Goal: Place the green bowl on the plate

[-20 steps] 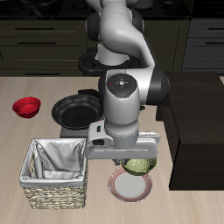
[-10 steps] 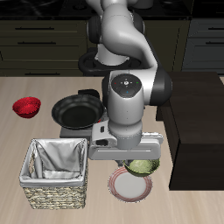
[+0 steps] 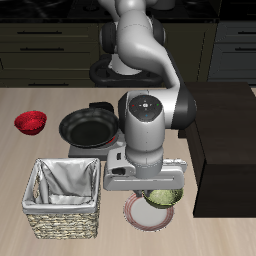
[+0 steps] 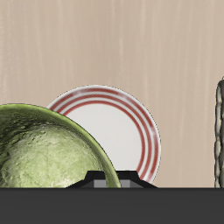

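Lowering over the last second, the arm is bringing the small round olive-green bowl (image 3: 163, 196) closer to the flat round plate (image 3: 137, 211) with its pale centre and pinkish-red rim, near the worktop's (image 3: 220, 235) front edge. The pincer (image 3: 160, 188) is pinching the bowl's rim, judging by the wrist view, where the bowl (image 4: 48, 149) is overlapping part of the plate (image 4: 122, 131) without being centred; it probably needs a small shift before release.

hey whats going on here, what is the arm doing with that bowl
The Franka arm's gripper carries the green bowl just over the plate near the table's front edge. In the wrist view the bowl overlaps only part of the plate, so it does not look centred or set down yet. The basket, frying pan and red bowl sit apart.
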